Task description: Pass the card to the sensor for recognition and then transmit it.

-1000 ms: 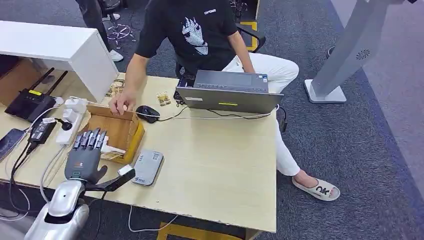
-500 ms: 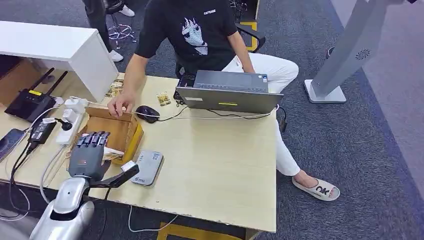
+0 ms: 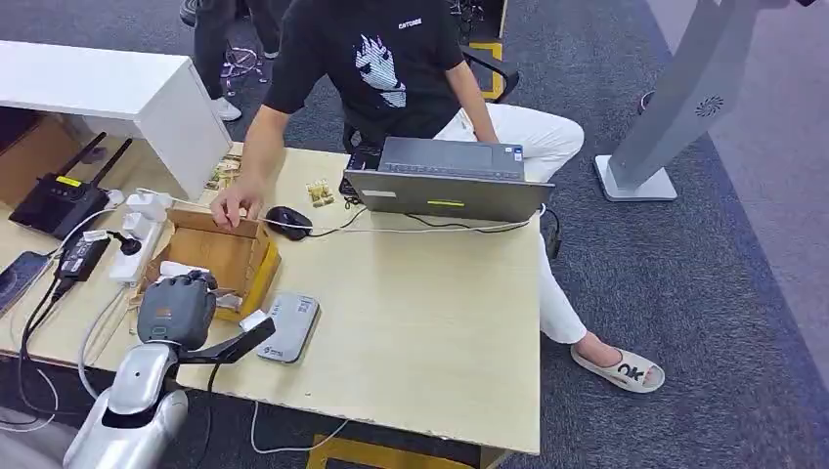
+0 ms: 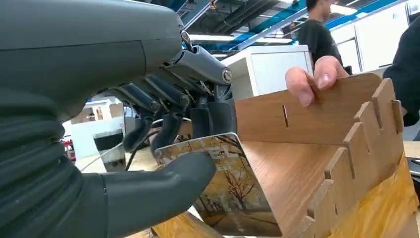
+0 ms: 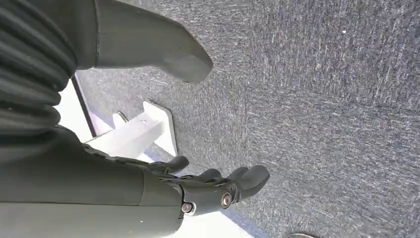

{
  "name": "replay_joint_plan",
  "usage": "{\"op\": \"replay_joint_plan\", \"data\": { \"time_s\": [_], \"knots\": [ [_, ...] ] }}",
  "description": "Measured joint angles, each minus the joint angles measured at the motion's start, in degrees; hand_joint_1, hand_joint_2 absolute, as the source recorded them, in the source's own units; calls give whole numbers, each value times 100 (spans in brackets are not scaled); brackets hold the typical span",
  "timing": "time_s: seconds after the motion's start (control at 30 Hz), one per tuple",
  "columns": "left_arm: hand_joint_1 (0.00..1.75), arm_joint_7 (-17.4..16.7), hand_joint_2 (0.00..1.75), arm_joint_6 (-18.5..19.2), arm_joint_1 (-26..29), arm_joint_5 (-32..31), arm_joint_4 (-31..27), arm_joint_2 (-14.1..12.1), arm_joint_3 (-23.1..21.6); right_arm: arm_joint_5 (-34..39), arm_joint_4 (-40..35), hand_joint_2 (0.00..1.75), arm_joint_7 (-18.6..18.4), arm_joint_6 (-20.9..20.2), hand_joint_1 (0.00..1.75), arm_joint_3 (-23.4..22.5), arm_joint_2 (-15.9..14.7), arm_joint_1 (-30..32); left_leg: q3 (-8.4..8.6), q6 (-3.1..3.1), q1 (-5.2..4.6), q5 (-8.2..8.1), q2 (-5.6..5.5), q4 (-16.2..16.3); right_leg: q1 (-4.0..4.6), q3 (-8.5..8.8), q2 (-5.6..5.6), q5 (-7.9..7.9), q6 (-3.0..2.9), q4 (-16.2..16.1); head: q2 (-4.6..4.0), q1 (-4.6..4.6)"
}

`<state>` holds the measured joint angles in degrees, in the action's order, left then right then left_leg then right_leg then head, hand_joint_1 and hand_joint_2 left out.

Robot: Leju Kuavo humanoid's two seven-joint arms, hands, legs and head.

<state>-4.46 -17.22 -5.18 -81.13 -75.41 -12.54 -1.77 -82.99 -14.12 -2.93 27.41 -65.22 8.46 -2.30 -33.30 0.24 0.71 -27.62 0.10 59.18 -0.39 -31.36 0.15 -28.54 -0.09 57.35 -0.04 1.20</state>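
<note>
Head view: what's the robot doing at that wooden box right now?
The left hand is in the wooden box, fingers curled and thumb pressed on a picture card; it grips the card inside the box. A person's hand holds the box's far wall. The grey sensor lies beside the box. The right hand hangs open over carpet.

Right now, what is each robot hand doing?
Left hand: closed on the card, thumb and fingers pinching it in the wooden box.
Right hand: open, holding nothing.
</note>
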Motion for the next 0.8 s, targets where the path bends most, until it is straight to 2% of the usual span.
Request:
{"op": "replay_joint_plan", "data": {
  "time_s": [0.3, 0.43, 0.8],
  "knots": [
    [168, 33, 175, 44, -2, 22, 39, -7, 0, -26, 2, 175, 15, -122, 0, 0, 0, -3, 0, 0, 0, 0, 0, 0, 0, 0, 0, 0, 0, 0, 0, 0],
    [175, 33, 175, 41, -3, 22, 39, -9, 0, -26, 2, 175, 13, -129, 0, 0, 0, -4, 0, 0, 0, 0, 0, 0, 0, 0, 0, 0, 0, 0, 0, 0],
    [175, -33, 175, -197, -201, 243, -50, -125, 31, -68, 2, 175, 31, -81, 0, 0, -2, -3, 0, 0, 1, 4, -1, 0, 0, 1, -1, 1, -1, 0, 0, 2]
  ]
}}
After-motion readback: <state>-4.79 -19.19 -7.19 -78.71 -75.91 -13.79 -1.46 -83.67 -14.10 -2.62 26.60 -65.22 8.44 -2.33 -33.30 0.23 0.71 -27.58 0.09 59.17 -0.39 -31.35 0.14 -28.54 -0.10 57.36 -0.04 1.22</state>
